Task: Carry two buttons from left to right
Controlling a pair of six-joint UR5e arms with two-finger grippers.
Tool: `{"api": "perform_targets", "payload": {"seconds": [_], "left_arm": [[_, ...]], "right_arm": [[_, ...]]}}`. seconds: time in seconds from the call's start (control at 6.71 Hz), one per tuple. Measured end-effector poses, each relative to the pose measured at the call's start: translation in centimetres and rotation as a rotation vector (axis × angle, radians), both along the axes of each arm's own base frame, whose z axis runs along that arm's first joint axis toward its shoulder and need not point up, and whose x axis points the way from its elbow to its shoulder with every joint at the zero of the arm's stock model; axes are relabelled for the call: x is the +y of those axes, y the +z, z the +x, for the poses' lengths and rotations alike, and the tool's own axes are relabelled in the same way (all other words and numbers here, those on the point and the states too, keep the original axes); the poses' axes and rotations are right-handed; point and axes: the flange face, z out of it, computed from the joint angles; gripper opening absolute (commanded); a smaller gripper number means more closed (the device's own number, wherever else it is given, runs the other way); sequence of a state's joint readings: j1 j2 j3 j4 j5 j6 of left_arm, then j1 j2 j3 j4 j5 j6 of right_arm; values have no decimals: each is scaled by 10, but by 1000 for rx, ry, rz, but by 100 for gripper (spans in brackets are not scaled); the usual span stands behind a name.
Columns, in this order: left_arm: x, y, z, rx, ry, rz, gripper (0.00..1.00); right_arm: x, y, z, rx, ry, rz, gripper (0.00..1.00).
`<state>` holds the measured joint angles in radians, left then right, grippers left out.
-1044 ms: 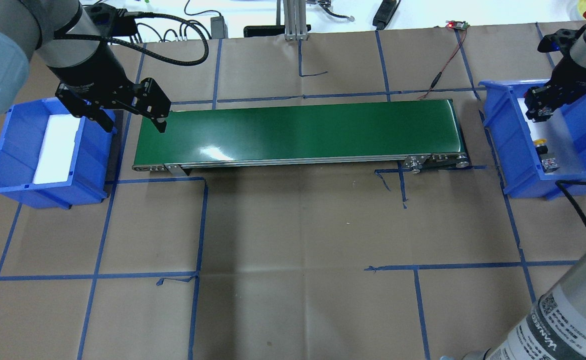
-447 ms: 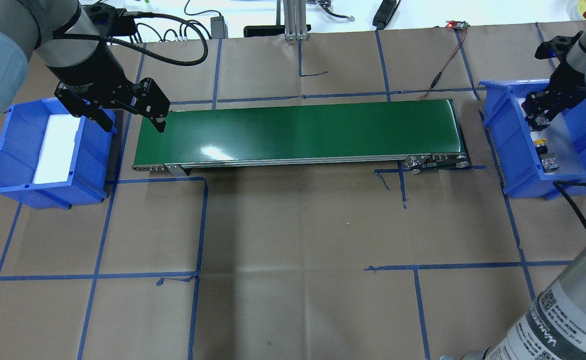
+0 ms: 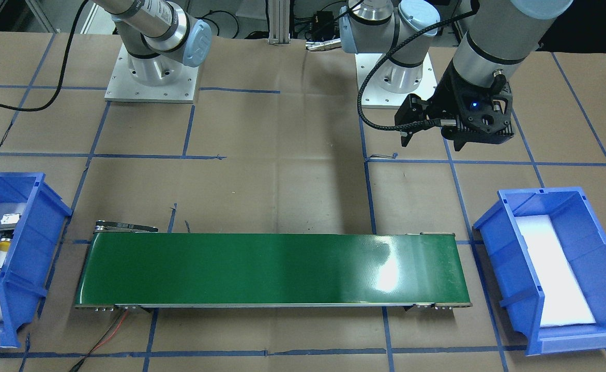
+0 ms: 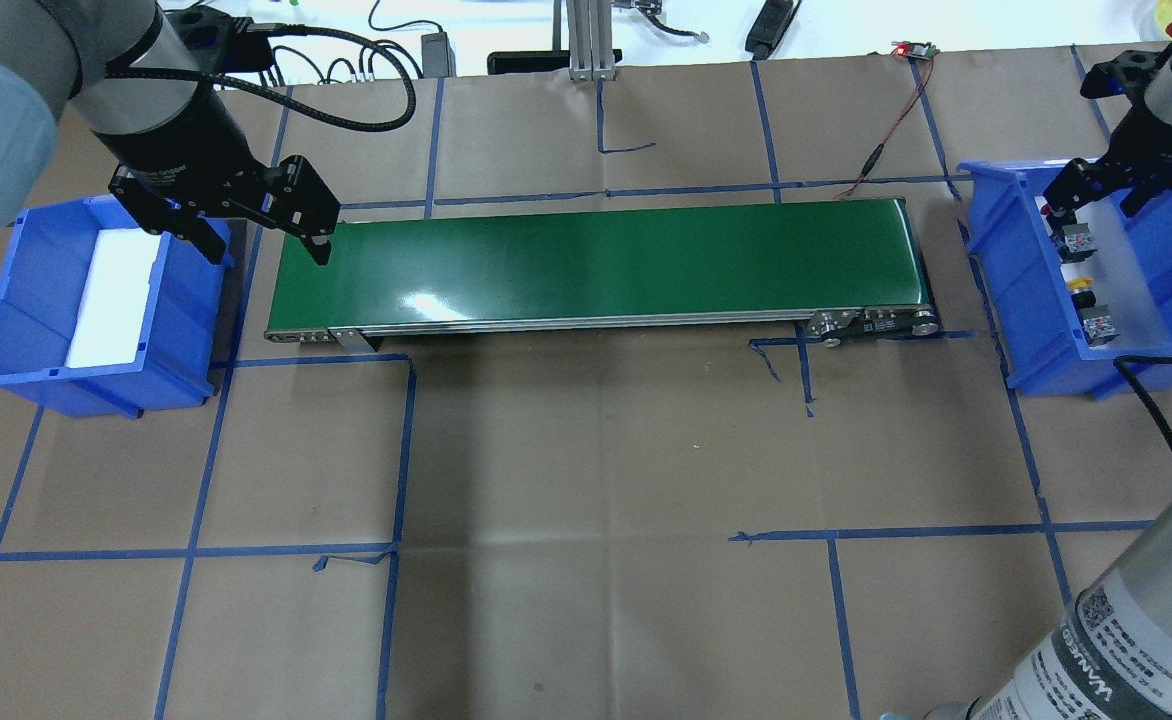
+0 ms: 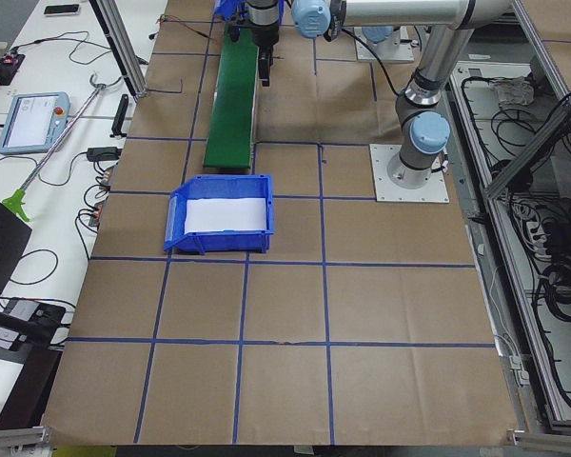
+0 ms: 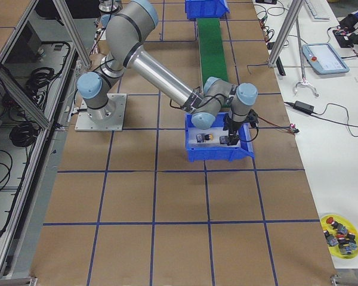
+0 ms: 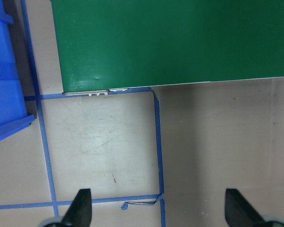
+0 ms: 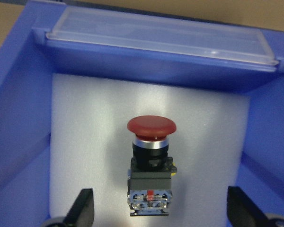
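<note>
As right fingers point(image 8: 84, 209) hang spread, red button point(image 8: 151, 126) below

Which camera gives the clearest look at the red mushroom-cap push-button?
Right wrist-mounted: the red mushroom-cap push-button sits centred, close, unobstructed. Overhead and exterior right show it tiny; front-facing catches only its cap at the edge.

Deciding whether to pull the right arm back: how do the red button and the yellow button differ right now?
The red button has a red cap, the yellow button a yellow one. The red button lies between the right gripper's open fingers, just released; the yellow button lies outside them, nearer the robot. Both lie on their sides on the white foam in the blue bin, caps pointing away from the robot.
</note>
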<state>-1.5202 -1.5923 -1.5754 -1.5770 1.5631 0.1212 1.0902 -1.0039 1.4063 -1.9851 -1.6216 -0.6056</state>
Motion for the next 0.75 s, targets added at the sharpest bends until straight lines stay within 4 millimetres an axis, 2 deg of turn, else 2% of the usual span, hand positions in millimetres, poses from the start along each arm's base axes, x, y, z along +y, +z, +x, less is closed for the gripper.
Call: {"api": "perform_targets", "payload": {"seconds": [0.15,0.3,0.45,0.6,0.75], "left_arm": [[0,0,0,0,0,0,100],[0,0,0,0,-1,0,100],[0,0,-1,0,-1,0,100],[0,0,-1,0,0,0,100],[0,0,-1,0,0,0,100]], "right_arm": [[-2,30,3,16,-10,-23,100],[0,62,15,19,-43,-32,100],[8,104,45,18,-100,-39,100],[26,151,89,14,-164,-47,100],[49,190,143,6,-205,-49,100]]}}
